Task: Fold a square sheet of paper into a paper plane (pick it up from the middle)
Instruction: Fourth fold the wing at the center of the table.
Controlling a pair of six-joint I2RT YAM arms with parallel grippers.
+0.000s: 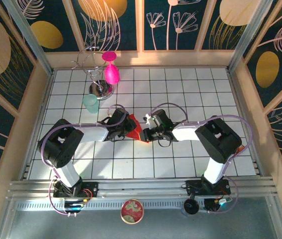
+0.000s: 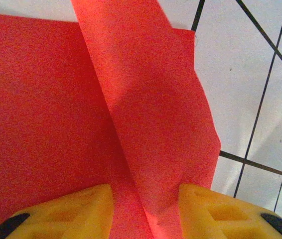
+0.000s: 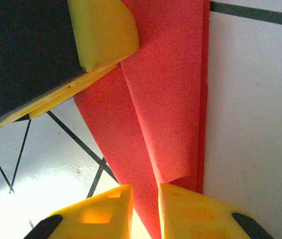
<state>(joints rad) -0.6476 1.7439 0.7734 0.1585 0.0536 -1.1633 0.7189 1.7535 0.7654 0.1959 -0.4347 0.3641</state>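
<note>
The red sheet of paper (image 1: 137, 130) lies at the middle of the tiled table, creased, with one flap folded up over the rest (image 2: 146, 99). My left gripper (image 1: 129, 125) is at its left side. In the left wrist view its yellow fingers (image 2: 146, 191) stand apart, open, straddling the raised fold. My right gripper (image 1: 147, 132) meets the paper from the right. Its fingers (image 3: 146, 191) are close together, part open at the paper's edge (image 3: 166, 89). One left finger (image 3: 106, 35) rests on the paper's far end in the right wrist view.
A magenta goblet (image 1: 111, 69) hangs on a metal wire stand (image 1: 100, 88) at the back left, with a teal cup (image 1: 90, 103) beside it. A round tin (image 1: 132, 211) sits on the front rail. Wooden walls border the table.
</note>
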